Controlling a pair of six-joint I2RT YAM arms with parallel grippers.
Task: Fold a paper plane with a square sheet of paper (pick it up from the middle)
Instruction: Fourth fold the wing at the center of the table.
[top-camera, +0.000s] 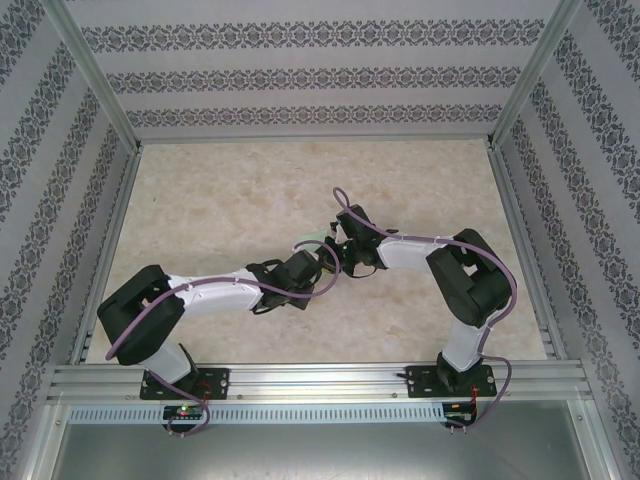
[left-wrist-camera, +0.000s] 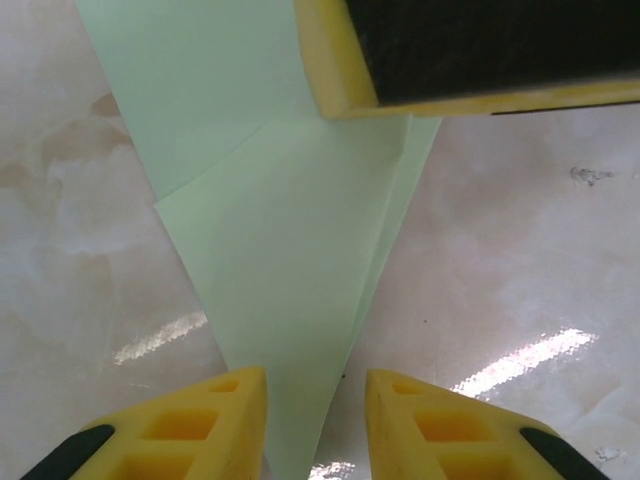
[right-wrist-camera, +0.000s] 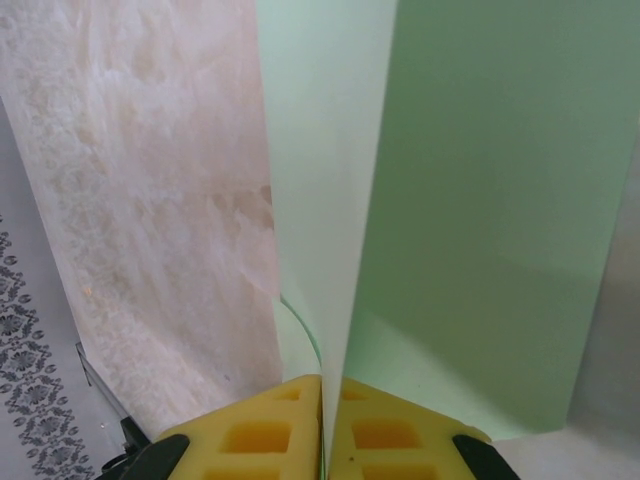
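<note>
Seemingly mid-crease, the left gripper (left-wrist-camera: 315, 385) stood parted astride the narrow tip of the sheet of paper (left-wrist-camera: 290, 260) over the table (left-wrist-camera: 520, 250) middle, while the right gripper (right-wrist-camera: 325, 400) was clenched on its folded edge. Next probably called for a square pinch on that tip.

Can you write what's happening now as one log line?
right gripper: shut on paper | left gripper: open around paper tip | paper: folded to a point

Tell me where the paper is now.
At the middle of the table in the top view, the paper is pinched in the right gripper, its pointed tip between the jaws of the open left gripper.
</note>
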